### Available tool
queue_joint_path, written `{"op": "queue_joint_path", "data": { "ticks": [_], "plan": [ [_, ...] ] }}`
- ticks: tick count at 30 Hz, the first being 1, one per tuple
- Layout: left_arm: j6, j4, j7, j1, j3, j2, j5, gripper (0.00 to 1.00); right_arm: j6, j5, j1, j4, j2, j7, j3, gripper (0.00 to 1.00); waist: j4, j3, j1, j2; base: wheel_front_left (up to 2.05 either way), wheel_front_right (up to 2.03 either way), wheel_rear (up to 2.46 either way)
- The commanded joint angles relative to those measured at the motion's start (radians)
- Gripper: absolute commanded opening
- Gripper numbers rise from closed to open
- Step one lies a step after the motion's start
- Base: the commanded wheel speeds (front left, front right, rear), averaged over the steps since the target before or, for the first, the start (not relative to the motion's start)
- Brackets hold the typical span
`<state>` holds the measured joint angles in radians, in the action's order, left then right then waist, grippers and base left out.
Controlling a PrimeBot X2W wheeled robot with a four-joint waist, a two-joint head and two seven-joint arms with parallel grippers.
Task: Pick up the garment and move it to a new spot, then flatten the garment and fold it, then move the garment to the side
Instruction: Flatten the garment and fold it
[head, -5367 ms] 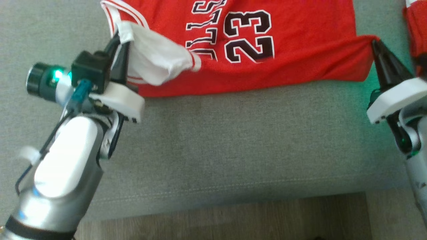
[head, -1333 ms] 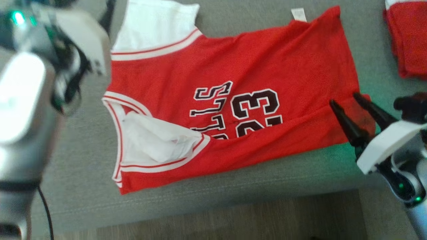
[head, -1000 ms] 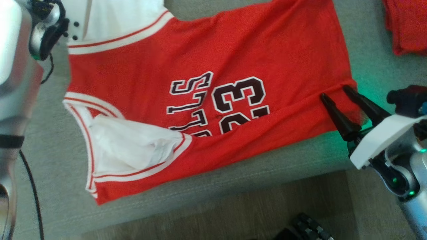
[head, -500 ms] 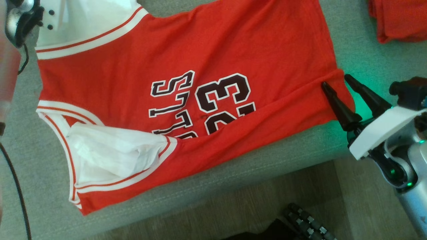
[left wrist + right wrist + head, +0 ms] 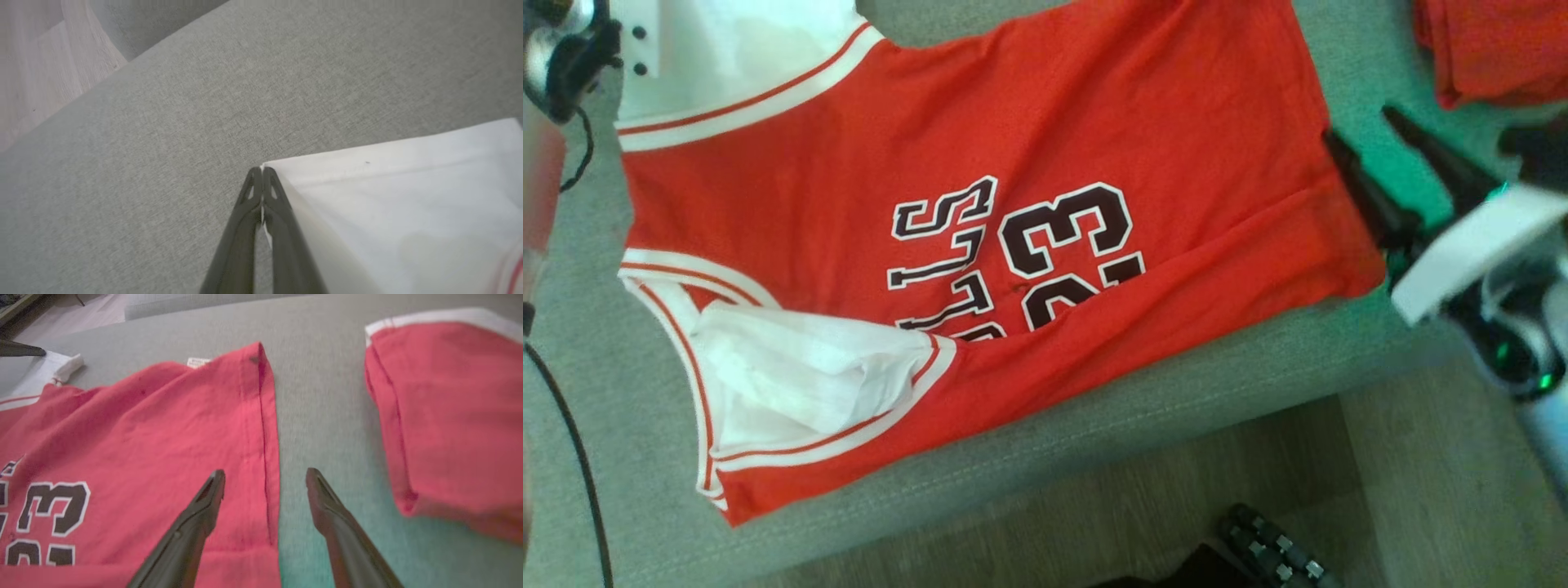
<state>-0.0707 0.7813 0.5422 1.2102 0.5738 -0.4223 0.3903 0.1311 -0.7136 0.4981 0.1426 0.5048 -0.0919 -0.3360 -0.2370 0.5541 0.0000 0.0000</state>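
Observation:
The garment (image 5: 1013, 163) is a red jersey with "23" in black, spread on the grey cushion (image 5: 1258, 359); it also fills the left of the right wrist view (image 5: 163, 424). Its near white sleeve (image 5: 792, 376) lies crumpled and folded over. In the left wrist view my left gripper (image 5: 261, 173) is shut on the corner of the far white sleeve (image 5: 408, 212). My right gripper (image 5: 1368, 135) is open at the jersey's right hem, one finger over the red cloth and one over the cushion; the right wrist view shows this gripper (image 5: 265, 475) astride the hem seam.
A second folded red garment (image 5: 1486, 49) lies on the cushion to the right, close to my right gripper (image 5: 445, 416). The cushion's front edge runs along the bottom, with wood floor (image 5: 1094, 506) below it and a dark ridged object (image 5: 1274, 555) there. A black cable (image 5: 572, 457) hangs at the left.
My right gripper, still open, has slid away from the jersey's near right corner and further along the hem. Earlier the view shifted and both grippers let go of the near edge.

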Motion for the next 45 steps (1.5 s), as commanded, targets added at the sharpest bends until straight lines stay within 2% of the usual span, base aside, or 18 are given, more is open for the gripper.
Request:
{"op": "queue_joint_path", "data": {
  "ticks": [1, 7, 15, 21, 27, 28, 29, 30, 32, 33, 45],
  "plan": [
    [0.002, -0.024, -0.014, 0.029, -0.033, -0.036, 0.005, 0.00, 0.000, 0.002, 0.020, -0.016, 0.019, -0.010, -0.001, 1.00, 0.005, -0.011, 0.0000, 0.0000, 0.00, 0.00, 0.00],
    [-0.009, -0.036, -0.079, 0.024, -0.034, -0.021, 0.022, 0.00, 0.000, 0.038, 0.227, 0.107, -0.030, -0.139, -0.062, 1.00, 0.030, -0.041, 0.0000, 0.0000, 0.00, 0.00, 0.00],
    [-0.018, -0.092, -0.095, 0.037, -0.009, -0.002, 0.020, 0.00, 0.000, 0.040, 0.473, 0.346, -0.085, -0.268, -0.108, 1.00, 0.078, -0.040, 0.0000, 0.0000, 0.00, 0.00, 0.00],
    [-0.023, -0.120, -0.092, 0.058, 0.012, 0.022, 0.018, 0.00, 0.000, -0.041, 0.590, 0.490, -0.106, -0.325, -0.117, 1.00, 0.114, -0.022, 0.0000, 0.0000, 0.00, 0.00, 0.00],
    [-0.021, -0.122, -0.101, 0.067, 0.029, 0.035, 0.012, 0.00, 0.000, -0.137, 0.639, 0.563, -0.114, -0.348, -0.159, 1.00, 0.134, -0.016, 0.0000, 0.0000, 0.00, 0.00, 0.00],
    [-0.020, -0.119, -0.103, 0.068, 0.032, 0.036, 0.011, 0.00, 0.000, -0.149, 0.643, 0.574, -0.114, -0.350, -0.166, 0.95, 0.136, -0.017, 0.0000, 0.0000, 0.00, 0.00, 0.00],
    [-0.020, -0.116, -0.106, 0.068, 0.034, 0.037, 0.010, 0.00, 0.000, -0.159, 0.647, 0.584, -0.113, -0.352, -0.173, 0.80, 0.138, -0.017, 0.0000, 0.0000, 0.00, 0.00, 0.00],
    [-0.019, -0.114, -0.108, 0.068, 0.036, 0.037, 0.009, 0.00, 0.000, -0.167, 0.651, 0.593, -0.111, -0.351, -0.181, 0.71, 0.140, -0.017, 0.0000, 0.0000, 0.00, 0.00, 0.00],
    [-0.019, -0.108, -0.113, 0.069, 0.039, 0.038, 0.009, 0.00, 0.000, -0.180, 0.658, 0.606, -0.107, -0.343, -0.197, 0.31, 0.144, -0.019, 0.0000, 0.0000, 0.00, 0.00, 0.00],
    [-0.019, -0.106, -0.117, 0.069, 0.040, 0.038, 0.008, 0.00, 0.000, -0.185, 0.662, 0.609, -0.104, -0.336, -0.205, 0.00, 0.146, -0.019, 0.0000, 0.0000, 0.00, 0.00, 0.00],
    [0.024, -0.079, -0.307, 0.107, 0.024, 0.013, -0.026, 0.00, 0.000, -0.246, 0.724, 0.656, -0.079, -0.174, -0.231, 0.00, 0.152, -0.028, 0.0000, 0.0000, 0.00, 0.00, 0.00]
  ]
}}
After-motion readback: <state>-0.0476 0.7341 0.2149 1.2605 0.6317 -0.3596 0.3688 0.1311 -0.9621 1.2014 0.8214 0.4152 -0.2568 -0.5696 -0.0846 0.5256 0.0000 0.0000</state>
